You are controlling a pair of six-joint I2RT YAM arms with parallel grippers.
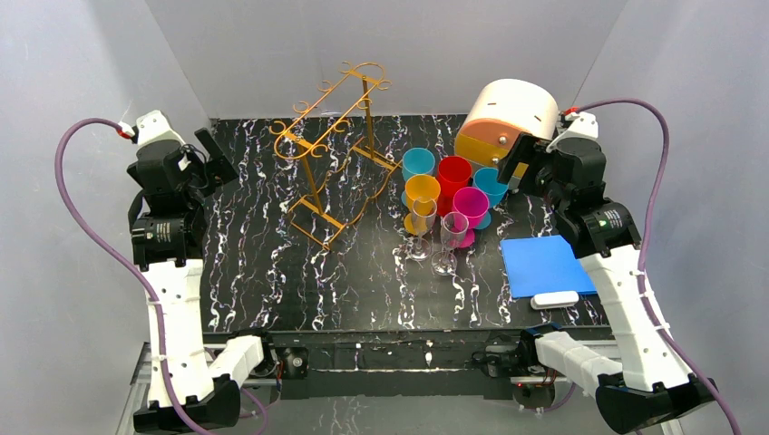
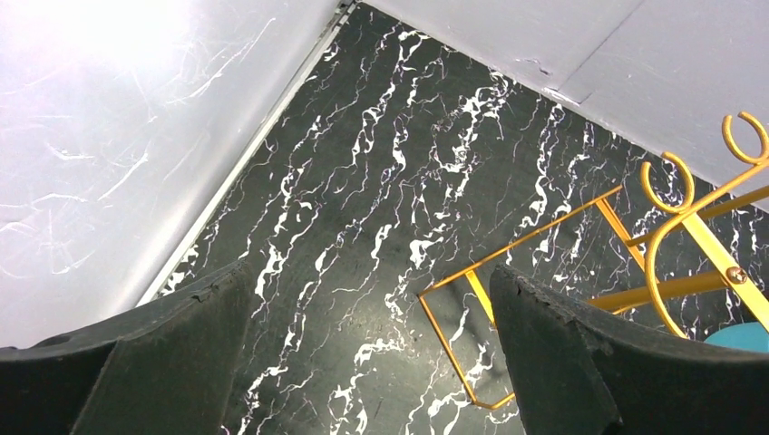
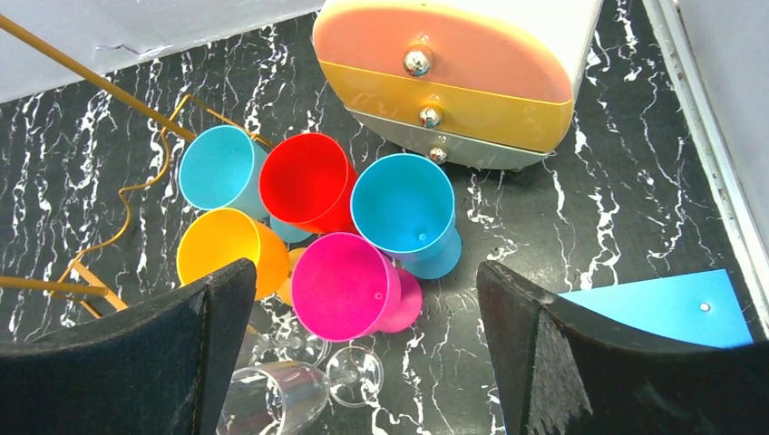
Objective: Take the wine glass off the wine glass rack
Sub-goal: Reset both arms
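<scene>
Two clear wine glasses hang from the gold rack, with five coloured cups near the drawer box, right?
No: the two clear wine glasses stand on the table beside the five coloured cups; nothing hangs from the gold rack. The top view shows it.

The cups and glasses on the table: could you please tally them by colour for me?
Blue cups: 2
Red cup: 1
Orange cup: 1
Pink cup: 1
Clear wine glasses: 2
Total: 7
</scene>
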